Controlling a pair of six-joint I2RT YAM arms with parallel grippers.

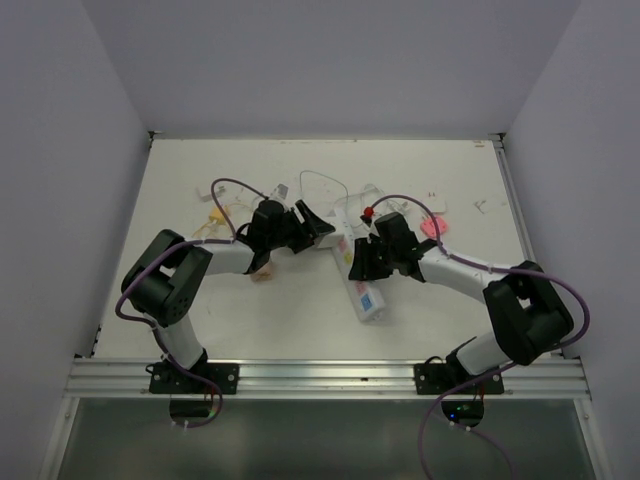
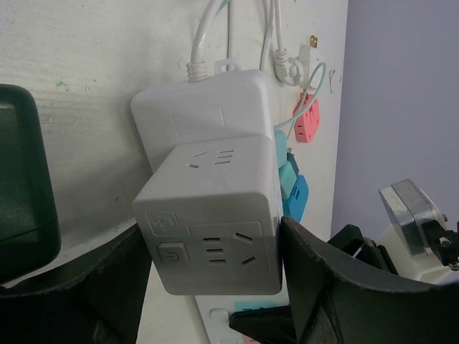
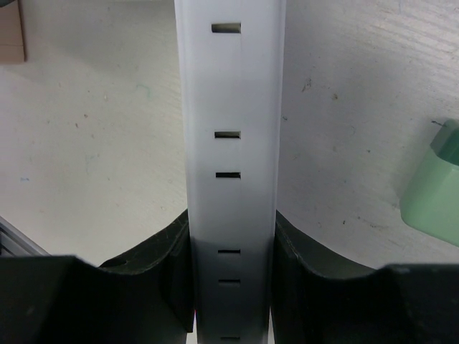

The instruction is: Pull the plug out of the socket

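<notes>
The socket point(image 1: 368, 298) is a long white power strip lying mid-table; its slotted side point(image 3: 229, 143) fills the right wrist view. My right gripper point(image 1: 358, 262) point(image 3: 231, 287) is opening around it, a finger beside each long side. The plug point(image 1: 337, 243), a white cube adapter point(image 2: 215, 215) with a power button, stands at the socket's far end, in front of a larger white block point(image 2: 201, 115) with a cord. My left gripper point(image 1: 318, 228) point(image 2: 211, 240) straddles the cube. The right finger point(image 2: 315, 272) presses the cube's side and the left finger point(image 2: 107, 279) meets its other edge.
A pink adapter point(image 1: 433, 225) point(image 2: 307, 118) lies right of the socket's far end. Teal and blue plugs point(image 2: 294, 190) sit just behind the cube. White cords point(image 1: 320, 185) loop at the back. Yellow bits point(image 1: 215, 215) lie at far left, a pale green block point(image 3: 434, 186) beside the strip.
</notes>
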